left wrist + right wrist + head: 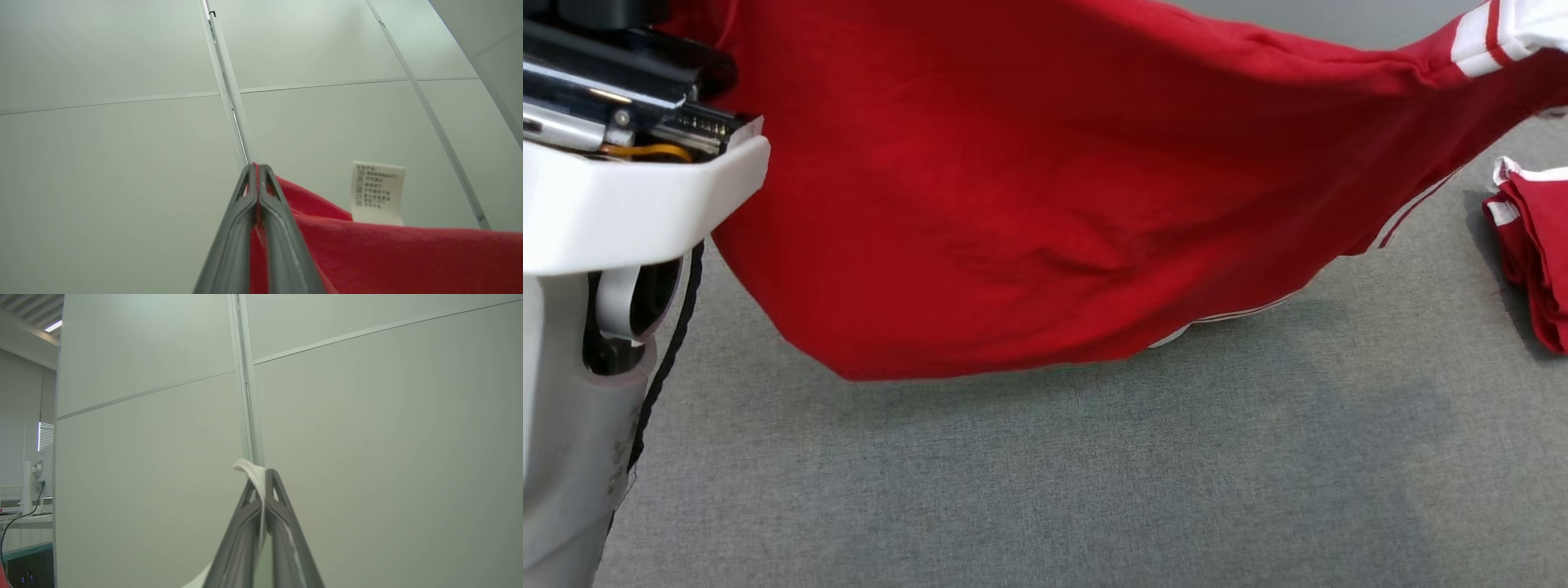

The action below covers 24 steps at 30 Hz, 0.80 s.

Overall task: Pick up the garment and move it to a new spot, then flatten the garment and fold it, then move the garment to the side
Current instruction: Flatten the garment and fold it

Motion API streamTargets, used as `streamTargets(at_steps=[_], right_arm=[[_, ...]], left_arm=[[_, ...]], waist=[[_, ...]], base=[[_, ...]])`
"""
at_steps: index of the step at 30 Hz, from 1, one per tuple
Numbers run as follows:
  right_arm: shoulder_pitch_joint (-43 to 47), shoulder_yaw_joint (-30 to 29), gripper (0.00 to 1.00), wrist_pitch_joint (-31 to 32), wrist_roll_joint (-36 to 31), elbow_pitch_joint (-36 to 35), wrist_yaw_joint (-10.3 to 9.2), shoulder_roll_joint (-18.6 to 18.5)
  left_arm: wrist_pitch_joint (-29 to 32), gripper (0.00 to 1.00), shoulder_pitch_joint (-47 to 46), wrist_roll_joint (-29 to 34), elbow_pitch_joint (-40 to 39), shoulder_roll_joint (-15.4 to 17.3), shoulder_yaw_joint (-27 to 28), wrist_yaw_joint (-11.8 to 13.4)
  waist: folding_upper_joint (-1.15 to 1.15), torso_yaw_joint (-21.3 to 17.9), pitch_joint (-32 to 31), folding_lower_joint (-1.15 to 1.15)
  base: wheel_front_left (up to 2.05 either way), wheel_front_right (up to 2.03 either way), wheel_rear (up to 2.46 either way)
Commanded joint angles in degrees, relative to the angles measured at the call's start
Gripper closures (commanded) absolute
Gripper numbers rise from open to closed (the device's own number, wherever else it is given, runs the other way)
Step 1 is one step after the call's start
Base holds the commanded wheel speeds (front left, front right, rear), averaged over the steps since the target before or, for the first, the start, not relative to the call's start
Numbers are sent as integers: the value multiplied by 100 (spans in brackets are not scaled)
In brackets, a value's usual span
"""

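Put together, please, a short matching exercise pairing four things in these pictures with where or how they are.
Things:
1 red garment
2 second red garment
3 white care label
4 right gripper

States:
a lying on the grey surface
b fingers closed on white trim
c held up, spread in the air
d standing up above the garment's edge

Pairs: 1-c, 2-a, 3-d, 4-b

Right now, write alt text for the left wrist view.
The left tool is shut on the red garment, which spreads to the right. A white care label stands up from it against a pale panelled wall.
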Motion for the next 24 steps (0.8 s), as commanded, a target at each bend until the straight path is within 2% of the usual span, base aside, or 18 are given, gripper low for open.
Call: streamTargets(at_steps=[1, 7, 12, 19, 24], right_arm=[[-188, 23, 100, 29, 14, 138, 0, -10], [-843, 201, 100, 65, 32, 704, 0, 8], [-1992, 677, 100, -157, -164, 1744, 1, 1], [-3821, 1250, 100, -973, -126, 3527, 0, 265], [-4638, 1640, 100, -1722, -92, 4637, 0, 500]], left_arm=[[-6, 100, -170, -99, 122, -50, -2, -60], [-137, 100, -688, -293, 699, -224, -39, -230], [-370, 100, -1603, -464, 1890, -456, -30, -466], [-860, 100, -3189, -423, 3880, -793, 18, -714], [-994, 100, -3863, -420, 5030, -944, 187, -866]], waist=[[0, -13, 105, 0], [0, 9, 437, 0], [0, 30, 804, 0], [0, 138, 1095, 0], [0, 129, 1216, 0]], base=[[0, 0, 0], [0, 0, 0], [0, 0, 0], [0, 0, 0], [0, 0, 0]])
